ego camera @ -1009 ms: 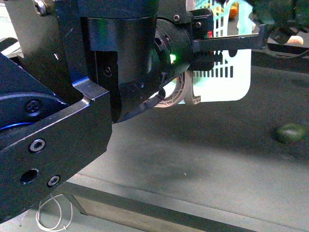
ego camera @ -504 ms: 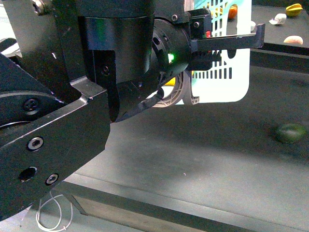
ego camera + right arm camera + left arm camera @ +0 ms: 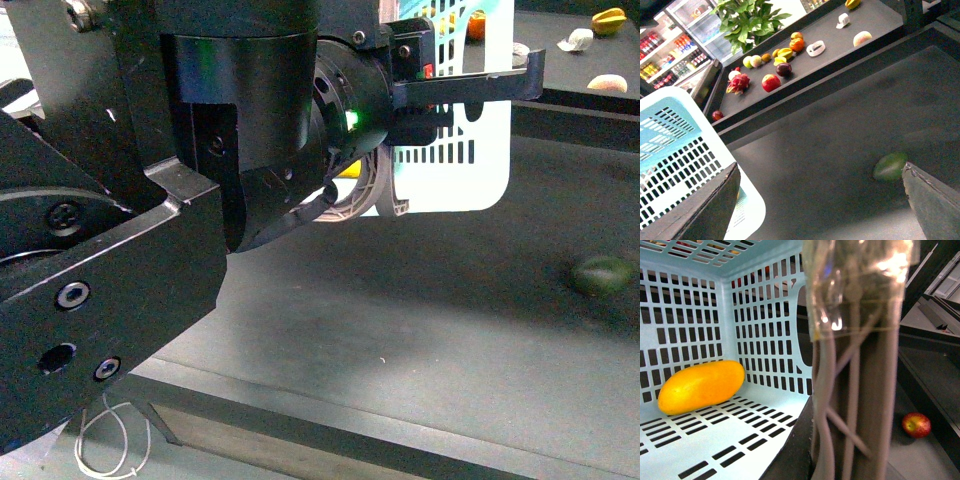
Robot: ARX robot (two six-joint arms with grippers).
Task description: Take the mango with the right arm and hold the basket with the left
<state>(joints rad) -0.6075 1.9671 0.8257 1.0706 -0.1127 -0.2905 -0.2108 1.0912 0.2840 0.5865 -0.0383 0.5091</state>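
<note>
Mango [image 3: 700, 386] rests on the basket [image 3: 765, 335] floor against its slotted wall. My right gripper [image 3: 820, 210] is spread and empty above the bench [image 3: 840, 125]. My left gripper [image 3: 480, 92] is at the handles [image 3: 855, 390], likely steadying the basket, grip untellable.

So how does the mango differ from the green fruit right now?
Colour: the mango is yellow-orange, the green fruit dark green. Place: the mango lies inside the basket, the green fruit on the bare table outside it. Shape: the mango looks longer, the green fruit stubbier. Both are smooth ovals lying on their sides.
</note>
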